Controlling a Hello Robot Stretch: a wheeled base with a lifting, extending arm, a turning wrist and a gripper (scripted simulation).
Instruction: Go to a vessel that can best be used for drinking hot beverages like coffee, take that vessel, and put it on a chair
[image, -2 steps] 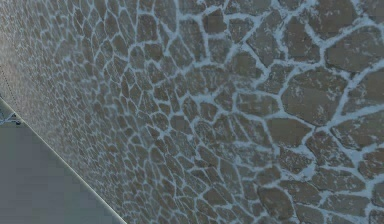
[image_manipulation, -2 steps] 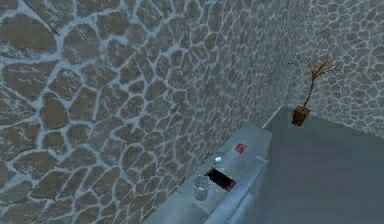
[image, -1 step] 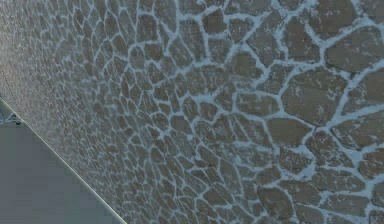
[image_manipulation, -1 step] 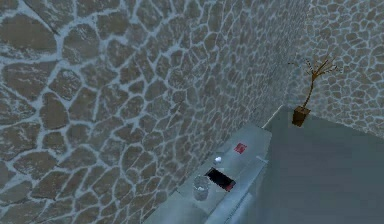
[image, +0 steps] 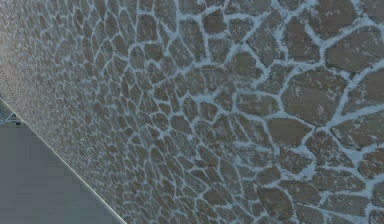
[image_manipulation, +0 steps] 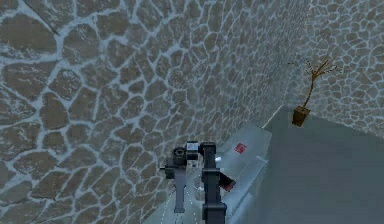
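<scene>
In the arm side view the dark arm (image_manipulation: 212, 200) rises from the bottom edge, just right of the middle. At its end sits the gripper (image_manipulation: 184, 166), a dark body with pale marks, set against a stone wall (image_manipulation: 110, 90). I cannot make out its far end well enough to tell whether it holds anything. A small red patch shows just right of the gripper, on a pale grey strip.
A rough stone wall (image: 230, 100) stands very close ahead, with a wedge of grey floor (image: 40, 175) at the forward view's lower left. In the arm side view a potted bare-branched plant (image_manipulation: 304, 106) stands in the far corner, beyond grey floor (image_manipulation: 320, 175).
</scene>
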